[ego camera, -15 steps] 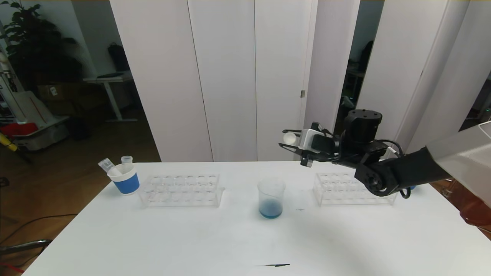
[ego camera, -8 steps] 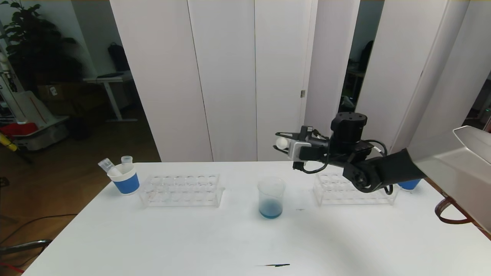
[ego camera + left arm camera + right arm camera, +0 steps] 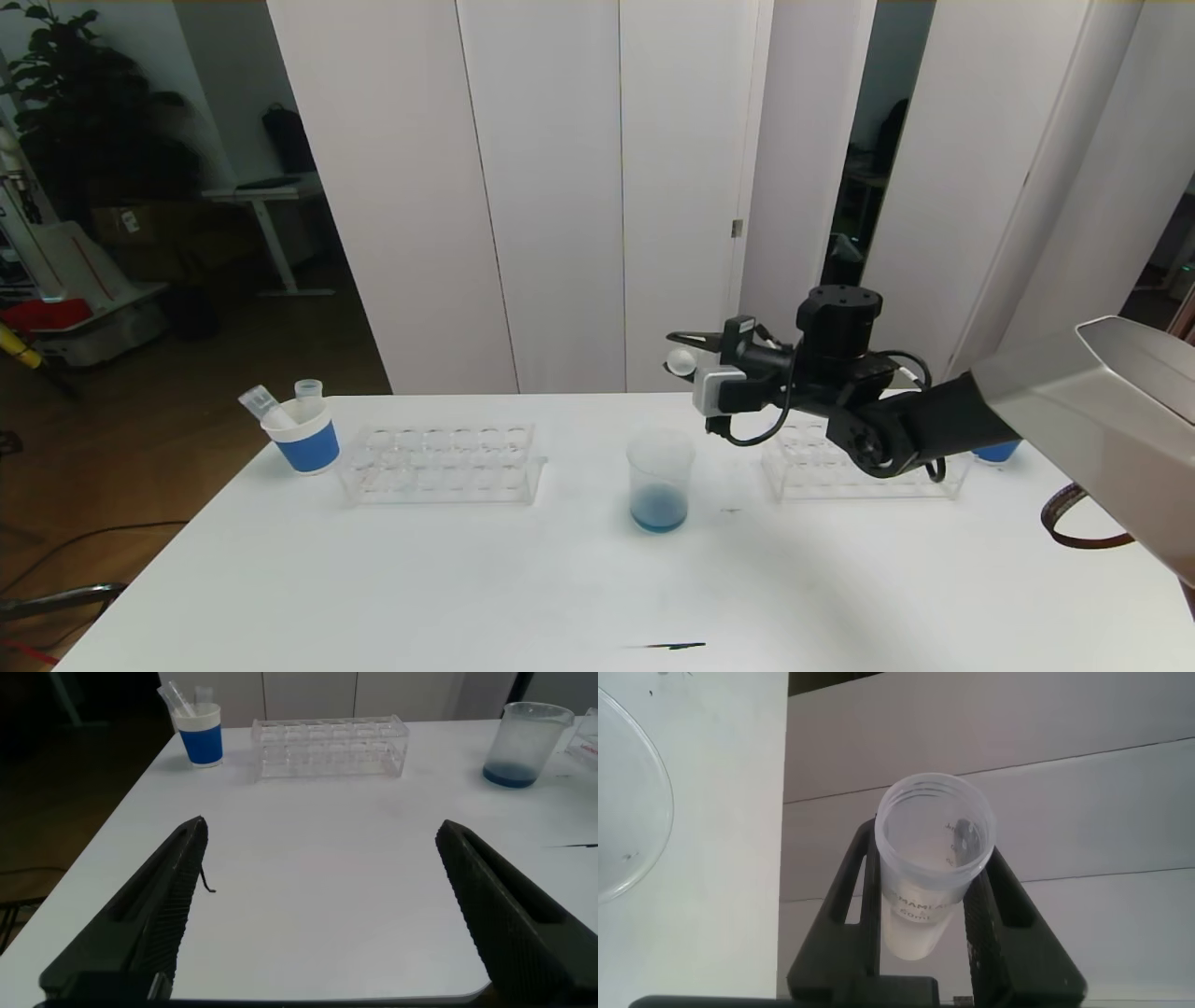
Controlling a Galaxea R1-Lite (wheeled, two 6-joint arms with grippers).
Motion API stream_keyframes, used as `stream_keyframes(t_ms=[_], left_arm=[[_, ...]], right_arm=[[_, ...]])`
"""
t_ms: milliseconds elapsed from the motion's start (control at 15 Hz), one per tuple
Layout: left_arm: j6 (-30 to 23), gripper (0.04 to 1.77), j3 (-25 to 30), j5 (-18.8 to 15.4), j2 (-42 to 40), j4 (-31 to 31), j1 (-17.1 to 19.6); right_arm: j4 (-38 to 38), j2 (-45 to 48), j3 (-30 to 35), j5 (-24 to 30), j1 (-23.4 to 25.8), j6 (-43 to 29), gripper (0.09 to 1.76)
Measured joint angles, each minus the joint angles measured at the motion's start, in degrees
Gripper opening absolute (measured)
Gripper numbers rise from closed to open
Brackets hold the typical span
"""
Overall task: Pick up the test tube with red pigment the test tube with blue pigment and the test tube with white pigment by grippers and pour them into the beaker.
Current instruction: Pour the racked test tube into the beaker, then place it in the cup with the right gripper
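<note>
My right gripper (image 3: 686, 353) is shut on the test tube with white pigment (image 3: 681, 362) and holds it on its side in the air, above and just right of the beaker (image 3: 660, 485). In the right wrist view the tube (image 3: 924, 887) sits between the fingers (image 3: 990, 924), its open mouth facing outward, pale liquid low inside; the beaker's rim (image 3: 649, 812) shows at the edge. The beaker holds blue liquid at its bottom. No tube with blue or red pigment is in view. My left gripper (image 3: 322, 829) is open and empty over the table's near-left part.
A blue-and-white paper cup (image 3: 302, 437) with used tubes stands at the far left beside a clear rack (image 3: 441, 462). A second clear rack (image 3: 840, 465) and another blue cup (image 3: 994, 452) lie behind my right arm. A dark mark (image 3: 667, 645) lies near the front edge.
My right gripper has moved left and slightly down with the white tube, closer to above the beaker, and the wrist has turned. The beaker and racks have not moved.
</note>
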State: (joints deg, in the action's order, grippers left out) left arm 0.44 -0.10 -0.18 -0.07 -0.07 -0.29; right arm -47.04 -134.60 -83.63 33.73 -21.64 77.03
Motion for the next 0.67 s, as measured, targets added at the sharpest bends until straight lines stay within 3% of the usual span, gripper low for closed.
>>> stream_keyframes(t_ms=[667], left_arm=[[0.0, 1.74, 0.0, 0.0, 0.0, 0.0, 0.0]], right_arm=[[-0.9, -1.7, -2.9, -1.9, -0.6, 10.3, 0.58]])
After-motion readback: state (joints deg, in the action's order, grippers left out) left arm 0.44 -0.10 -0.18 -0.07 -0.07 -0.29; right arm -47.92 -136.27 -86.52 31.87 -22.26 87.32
